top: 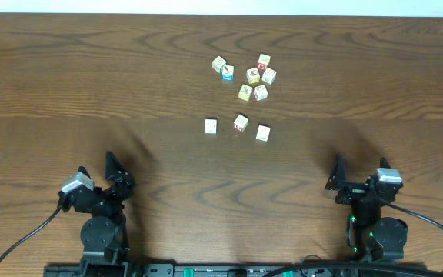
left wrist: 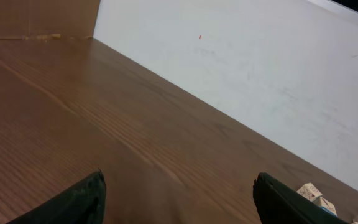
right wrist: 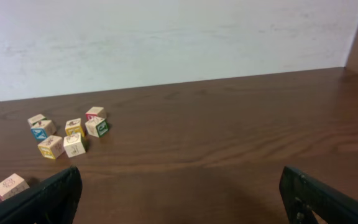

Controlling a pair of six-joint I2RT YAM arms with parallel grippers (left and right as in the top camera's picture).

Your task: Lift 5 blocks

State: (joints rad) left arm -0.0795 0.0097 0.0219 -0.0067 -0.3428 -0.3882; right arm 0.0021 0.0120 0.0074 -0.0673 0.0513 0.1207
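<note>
Both arms sat at my near edge of the table (top: 68, 69), well apart from the work. The left gripper (left wrist: 179, 183) stood wide with nothing between its fingers, and its wrist view showed mostly bare wood and the pale wall (left wrist: 247, 56). The right gripper (right wrist: 180, 175) was also spread wide and empty, facing across the table.

The blocks (top: 261, 92) lay on the far middle of the table, a little closer to the right arm's side. Most sat in a loose cluster, close together, some almost touching. Mixed in with them were a blue-faced cube (top: 228, 74) on the cluster's left and a red-faced cube (right wrist: 95, 112) at its far side. Three more blocks sat in a rough row nearer to me, apart from the cluster and from each other. All rested flat on the wood, turned at various angles. From the left wrist I caught only a couple of them, at the lower right corner. No finger touched any block.
</note>
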